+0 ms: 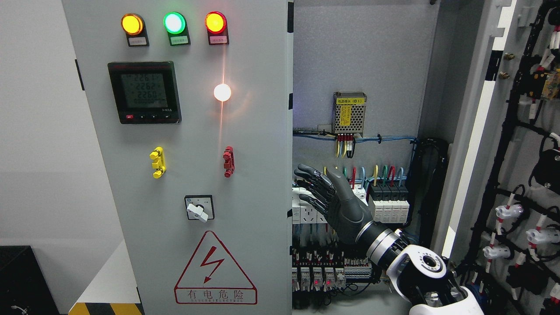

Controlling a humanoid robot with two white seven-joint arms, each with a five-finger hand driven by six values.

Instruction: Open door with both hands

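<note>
The grey metal left door (183,153) of the electrical cabinet is standing closed, filling the middle of the view. The right door (516,153), grey with black cable looms and white connectors on its inner face, is swung wide open at the picture's right edge, leaving the cabinet interior (363,65) exposed.

The right hand (332,199), dark grey with jointed fingers, is coming in from the lower right on a white and silver forearm. It is reaching into the opening with its fingers (308,175) spread and extended toward the left door's inner edge, gripping nothing. Whether the fingertips are touching that edge cannot be told.

On the left door, 3 round indicator lamps (174,22) are glowing amber, green and red along the top. A black digital meter (144,92) is sitting below them, with a yellow handle (157,162), a red handle (228,161) and a white rotary switch (199,209) lower down. A red triangular warning sign (214,267) is marking the bottom.

Behind the hand, a perforated metal power supply (349,113) and rows of white breakers (389,209) are sitting inside.
</note>
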